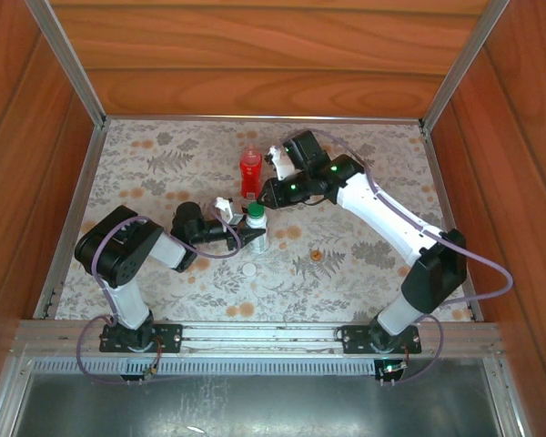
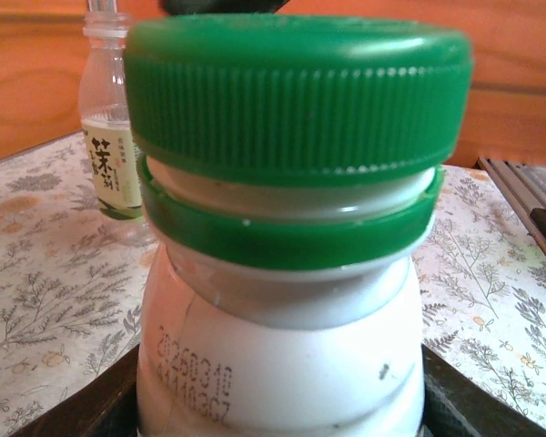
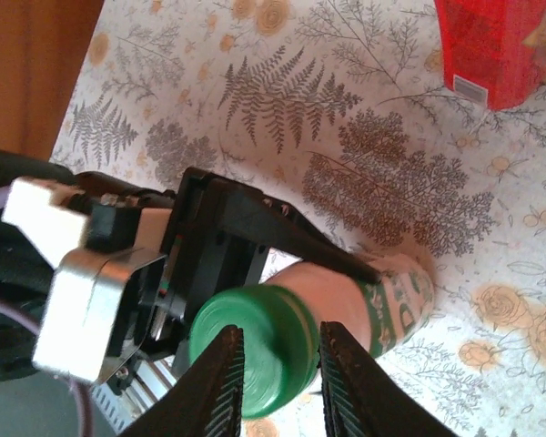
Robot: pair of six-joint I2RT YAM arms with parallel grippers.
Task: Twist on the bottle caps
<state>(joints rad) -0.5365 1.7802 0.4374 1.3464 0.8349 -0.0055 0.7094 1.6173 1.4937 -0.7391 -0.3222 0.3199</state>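
The right end effector point(image 3: 282, 335) has its fingers a little apart just above the green cap point(image 3: 209, 339); they do not pinch it yet. The left end effector point(image 1: 244, 238) is clamped on the body of the bottle point(image 2: 282, 364), which stands upright near the middle of the tabletop point(image 1: 373, 182). A pale band of neck shows between the cap and the collar ring, so the cap likely needs more turns. Grip squarely on the ribbed skirt, keep the wrist in line with the neck, and twist while the left holds firm. Steer clear of the red bottle point(image 1: 250, 171) just behind, toward the far edge.
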